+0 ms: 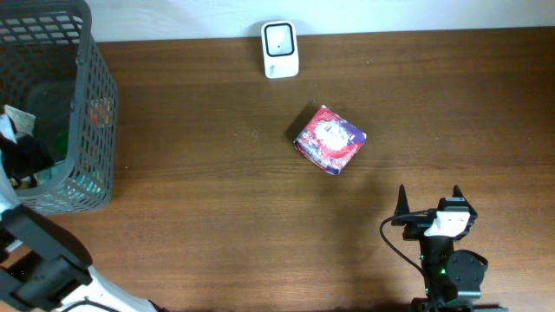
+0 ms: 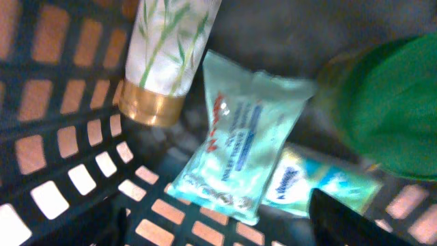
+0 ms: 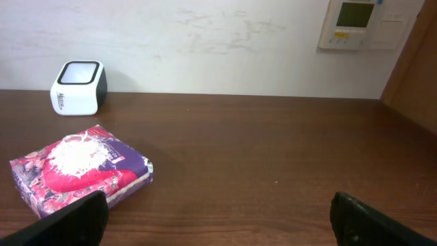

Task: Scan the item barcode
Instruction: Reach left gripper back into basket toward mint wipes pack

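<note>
A purple and red packet (image 1: 330,139) lies flat on the brown table, below the white scanner (image 1: 280,48); the right wrist view shows the packet (image 3: 78,169) and the scanner (image 3: 78,87) too. My right gripper (image 1: 429,204) rests near the front right, open and empty (image 3: 218,225), well clear of the packet. My left gripper (image 2: 218,232) is down inside the grey basket (image 1: 91,104), open, its fingers wide on either side of a pale teal packet (image 2: 239,154) without gripping it.
Inside the basket lie a white tube (image 2: 167,55) with a bamboo print and gold cap, a green object (image 2: 389,102) and a second teal packet (image 2: 321,184). A wall panel (image 3: 358,24) hangs behind the table.
</note>
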`<control>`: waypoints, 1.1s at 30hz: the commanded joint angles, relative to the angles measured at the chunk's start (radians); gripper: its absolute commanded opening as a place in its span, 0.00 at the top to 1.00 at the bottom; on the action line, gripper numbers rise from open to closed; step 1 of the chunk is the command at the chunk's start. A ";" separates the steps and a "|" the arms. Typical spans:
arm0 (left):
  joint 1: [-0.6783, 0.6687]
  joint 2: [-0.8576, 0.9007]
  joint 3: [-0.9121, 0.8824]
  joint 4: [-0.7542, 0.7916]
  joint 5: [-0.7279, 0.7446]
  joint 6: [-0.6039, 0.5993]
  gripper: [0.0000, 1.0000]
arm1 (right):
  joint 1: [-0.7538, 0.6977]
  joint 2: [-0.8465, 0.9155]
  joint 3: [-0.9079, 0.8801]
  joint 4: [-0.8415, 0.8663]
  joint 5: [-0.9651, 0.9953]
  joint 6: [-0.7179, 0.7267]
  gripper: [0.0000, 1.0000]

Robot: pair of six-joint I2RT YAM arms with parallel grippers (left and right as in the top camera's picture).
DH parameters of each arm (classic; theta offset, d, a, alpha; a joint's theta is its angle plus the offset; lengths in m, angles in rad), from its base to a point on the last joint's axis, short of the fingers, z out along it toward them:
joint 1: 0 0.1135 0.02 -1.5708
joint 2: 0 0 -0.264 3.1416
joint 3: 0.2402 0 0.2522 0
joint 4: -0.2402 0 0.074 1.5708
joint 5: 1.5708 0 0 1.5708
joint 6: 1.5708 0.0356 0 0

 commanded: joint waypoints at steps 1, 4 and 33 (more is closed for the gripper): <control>0.010 0.046 -0.023 -0.039 -0.054 0.011 0.26 | -0.005 -0.005 -0.008 -0.003 0.009 0.008 0.01; 0.010 0.079 -0.023 -0.075 -0.056 0.019 0.27 | -0.005 -0.005 -0.008 -0.003 0.009 0.008 0.01; 0.010 0.220 0.757 -0.209 0.312 -0.188 1.00 | -0.005 -0.005 -0.008 -0.003 0.009 0.008 0.01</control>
